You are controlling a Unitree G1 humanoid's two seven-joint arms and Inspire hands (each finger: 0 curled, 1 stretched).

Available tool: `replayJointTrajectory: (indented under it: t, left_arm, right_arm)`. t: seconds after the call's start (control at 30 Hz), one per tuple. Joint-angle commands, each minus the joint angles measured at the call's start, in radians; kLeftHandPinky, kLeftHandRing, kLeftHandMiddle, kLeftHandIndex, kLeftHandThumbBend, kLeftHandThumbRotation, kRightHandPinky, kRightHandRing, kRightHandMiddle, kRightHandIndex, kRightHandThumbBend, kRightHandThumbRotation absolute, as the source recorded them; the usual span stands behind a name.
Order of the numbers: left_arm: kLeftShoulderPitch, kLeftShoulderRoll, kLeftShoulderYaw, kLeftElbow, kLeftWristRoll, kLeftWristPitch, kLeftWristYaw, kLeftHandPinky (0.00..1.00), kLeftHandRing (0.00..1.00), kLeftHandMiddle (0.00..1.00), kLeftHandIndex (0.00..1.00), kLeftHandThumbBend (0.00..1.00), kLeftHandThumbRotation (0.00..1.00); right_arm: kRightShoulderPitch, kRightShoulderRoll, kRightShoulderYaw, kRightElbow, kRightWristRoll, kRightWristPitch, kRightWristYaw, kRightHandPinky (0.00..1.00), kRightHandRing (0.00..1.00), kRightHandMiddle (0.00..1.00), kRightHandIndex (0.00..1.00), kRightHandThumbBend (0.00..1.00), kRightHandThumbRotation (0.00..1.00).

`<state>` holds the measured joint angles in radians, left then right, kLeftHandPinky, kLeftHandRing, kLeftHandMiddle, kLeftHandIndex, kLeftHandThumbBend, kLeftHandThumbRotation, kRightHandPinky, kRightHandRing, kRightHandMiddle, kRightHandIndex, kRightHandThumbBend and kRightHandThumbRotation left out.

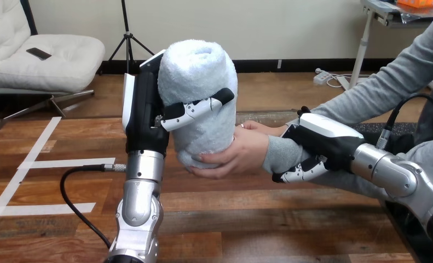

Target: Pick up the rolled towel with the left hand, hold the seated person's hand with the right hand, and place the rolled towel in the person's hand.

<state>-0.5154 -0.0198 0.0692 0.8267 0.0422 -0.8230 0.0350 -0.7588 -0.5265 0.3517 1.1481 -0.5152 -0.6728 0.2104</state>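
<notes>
The rolled towel stands just right of the left hand, its base in the person's hand; the right hand lies over the person's wrist.

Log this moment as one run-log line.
left hand: shut on rolled towel | right hand: shut on person's wrist | person's hand: cupping towel

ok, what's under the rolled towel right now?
The person's hand cups the base of the white terry-cloth rolled towel, wrapping its bottom edge. The left hand clamps the towel's side. The towel covers the person's palm, so contact there is hidden.
</notes>
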Motion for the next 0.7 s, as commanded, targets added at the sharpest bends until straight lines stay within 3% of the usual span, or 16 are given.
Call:
replayJointTrajectory:
  t: [0.0,0.67]
  left_arm:
    - [-0.046,-0.013,-0.017,-0.021,-0.014,0.003,-0.026,0.33,0.37,0.4,0.41,0.64,0.0]
    - [-0.043,0.002,-0.016,-0.03,-0.005,0.004,-0.025,0.33,0.37,0.4,0.41,0.65,0.0]
  right_arm:
    - [-0.141,0.005,-0.033,-0.05,0.026,-0.006,-0.018,0.17,0.2,0.25,0.26,0.52,0.3]
    - [-0.135,0.0,-0.035,-0.063,0.034,0.023,0.014,0.32,0.34,0.39,0.4,0.85,0.57]
